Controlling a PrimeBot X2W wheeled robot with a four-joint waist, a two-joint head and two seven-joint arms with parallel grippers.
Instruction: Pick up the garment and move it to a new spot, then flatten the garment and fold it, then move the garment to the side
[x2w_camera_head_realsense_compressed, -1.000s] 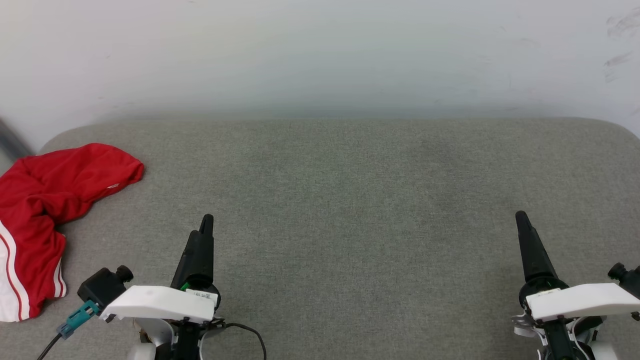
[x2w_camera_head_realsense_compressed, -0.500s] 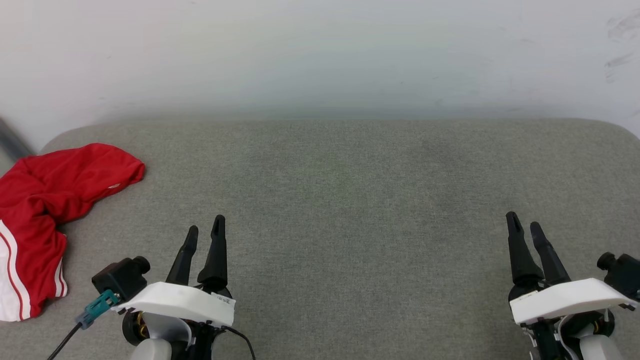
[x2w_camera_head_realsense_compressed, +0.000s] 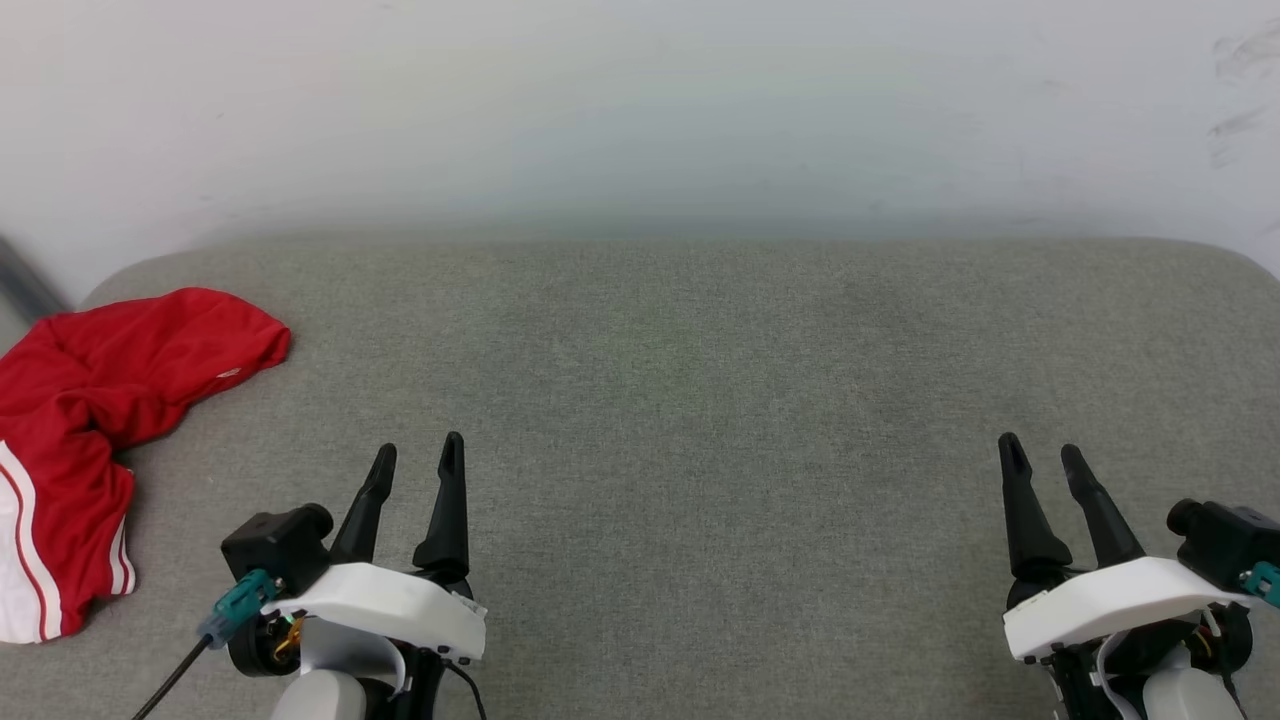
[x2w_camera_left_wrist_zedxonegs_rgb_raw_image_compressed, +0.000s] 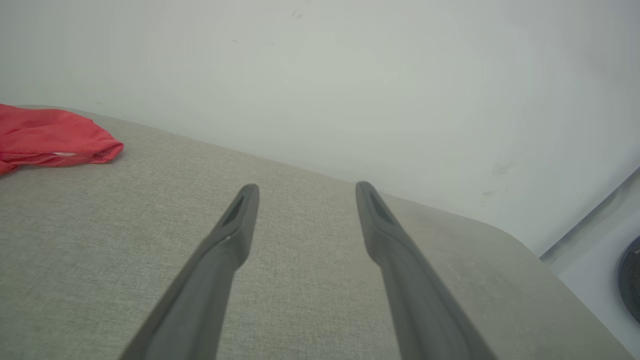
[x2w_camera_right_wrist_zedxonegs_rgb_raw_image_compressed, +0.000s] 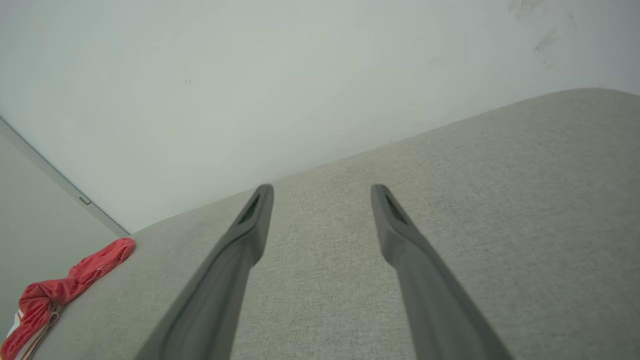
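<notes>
The garment (x2w_camera_head_realsense_compressed: 90, 420) lies crumpled at the far left edge of the grey padded surface (x2w_camera_head_realsense_compressed: 700, 400), red with a white striped sleeve at its near end. It also shows as a red heap, the garment (x2w_camera_left_wrist_zedxonegs_rgb_raw_image_compressed: 47, 140), in the left wrist view, and far off as the garment (x2w_camera_right_wrist_zedxonegs_rgb_raw_image_compressed: 65, 287) in the right wrist view. My left gripper (x2w_camera_head_realsense_compressed: 418, 455) stands open at the lower left, well to the right of the garment, nothing between its fingers. My right gripper (x2w_camera_head_realsense_compressed: 1042, 452) stands open at the lower right, also holding nothing.
A pale wall (x2w_camera_head_realsense_compressed: 640, 110) rises right behind the padded surface. The surface has rounded far corners, and its left edge runs under the garment. A grey strip (x2w_camera_head_realsense_compressed: 20, 280) slants down the wall at the far left.
Both grippers have turned about their wrists, so each now shows two spread fingers instead of one. Both have shifted slightly inward. The garment has not moved.
</notes>
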